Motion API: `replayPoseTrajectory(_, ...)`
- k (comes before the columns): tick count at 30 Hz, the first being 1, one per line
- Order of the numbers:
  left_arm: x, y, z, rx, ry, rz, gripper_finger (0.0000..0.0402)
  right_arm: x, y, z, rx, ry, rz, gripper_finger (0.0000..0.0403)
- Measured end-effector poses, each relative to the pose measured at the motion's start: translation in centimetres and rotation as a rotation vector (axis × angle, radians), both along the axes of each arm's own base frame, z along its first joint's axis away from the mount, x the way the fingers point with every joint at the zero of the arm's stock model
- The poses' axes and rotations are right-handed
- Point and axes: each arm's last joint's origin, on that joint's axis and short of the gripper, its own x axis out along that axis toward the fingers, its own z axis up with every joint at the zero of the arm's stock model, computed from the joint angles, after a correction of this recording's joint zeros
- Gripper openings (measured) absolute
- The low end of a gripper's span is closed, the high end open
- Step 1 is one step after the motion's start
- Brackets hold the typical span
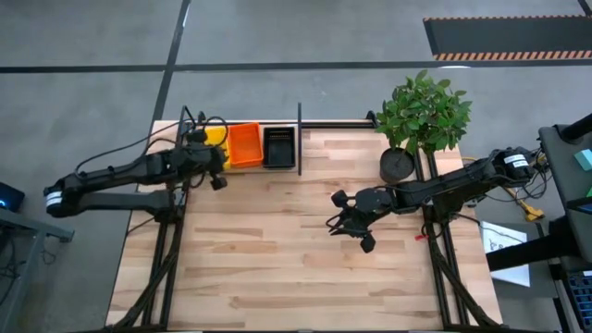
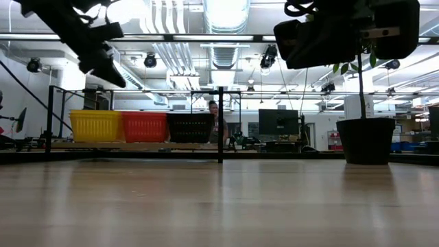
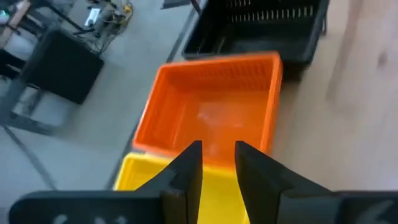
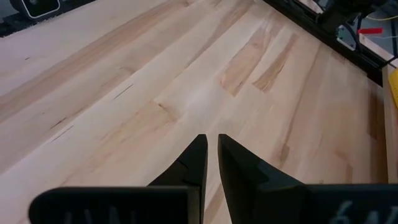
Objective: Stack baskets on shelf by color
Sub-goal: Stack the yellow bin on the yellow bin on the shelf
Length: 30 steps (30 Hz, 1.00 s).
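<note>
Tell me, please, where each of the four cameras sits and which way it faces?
High view: overhead, straight down on the table, both arms, plant.
Low view: table height, level toward the baskets; arms overhead.
Left wrist view: down past the left end effector at the orange basket.
Right wrist view: past the right end effector at bare table.
Shared: high, low and left wrist views show the orange basket.

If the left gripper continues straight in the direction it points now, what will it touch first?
Most likely the yellow basket directly under the left gripper, or the near wall of the orange basket just beyond it on the shelf. Depth is unclear, so I cannot say which. The fingers stand slightly apart and hold nothing.
</note>
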Motion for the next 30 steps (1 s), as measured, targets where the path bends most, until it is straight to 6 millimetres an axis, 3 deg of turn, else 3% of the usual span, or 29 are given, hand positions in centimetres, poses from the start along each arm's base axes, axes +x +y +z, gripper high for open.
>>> replayPoseTrajectory(6,1.7,0.2,-1.5,-0.147,0.043,-0.06,0.005,0.0,0.0,-0.1,-0.002,0.0,-0.004,0.0031)
replayPoseTrajectory(13,0.9,-0.2,-2.6,-0.244,0.272,-0.083,0.0003,0.0,0.0,-0.1,-0.002,0.0,-0.004,0.0031)
replayPoseTrajectory(23,0.9,0.1,-3.0,-0.185,0.327,-0.01,0.0005,0.0,0.0,0.0,0.004,-0.002,-0.009,0.0031)
replayPoseTrajectory(30,3.1,0.5,-1.8,-0.309,0.233,0.068,0.0005,0.0,0.0,0.0,0.009,-0.004,-0.012,0.0031)
